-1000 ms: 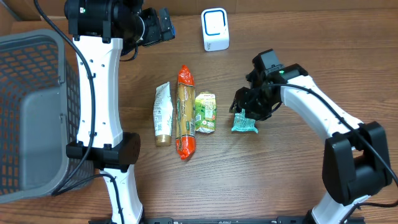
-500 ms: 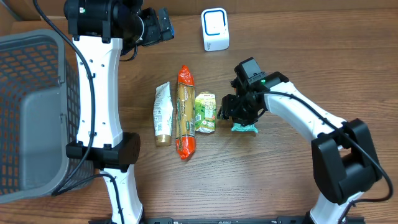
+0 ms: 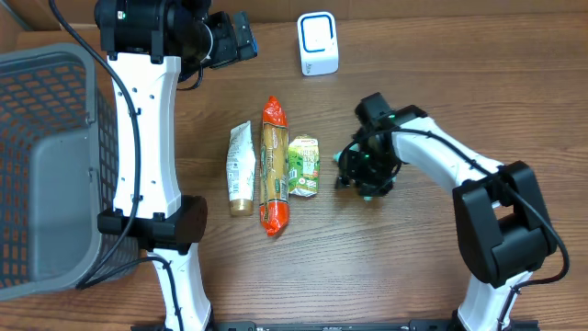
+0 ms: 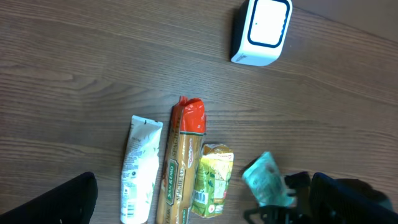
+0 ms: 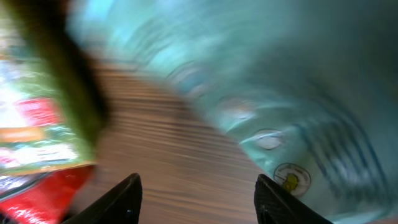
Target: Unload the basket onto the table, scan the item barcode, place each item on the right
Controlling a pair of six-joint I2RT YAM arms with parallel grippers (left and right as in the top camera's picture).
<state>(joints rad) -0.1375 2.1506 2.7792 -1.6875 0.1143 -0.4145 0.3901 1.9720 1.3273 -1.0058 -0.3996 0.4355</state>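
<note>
Starting at the right gripper: spread part-way, bare table showing between the tips, nothing visibly pinched there; cannot tell through the blur whether either finger touches the teal packet looming just beyond and to one side; seems tipped up rather than lying flat, judging by the left wrist view, probably to offer an edge for grasping or to bring the printed side round; hidden under the arm from overhead, just right of the green pouch; next along, side by side in a row, the long red-ended pack and the white tube, likely laid out so as to be taken one by one; further back, near the far edge, the scanner, well apart from the teal packet, so a lift and carry needed before any barcode can be read; to the scanner's left, the left gripper, spread wide and empty, parked high out of the way, apparently to give its camera the whole row; at the far left, the grey basket, presumably for scanned goods; task judged barely begun
</note>
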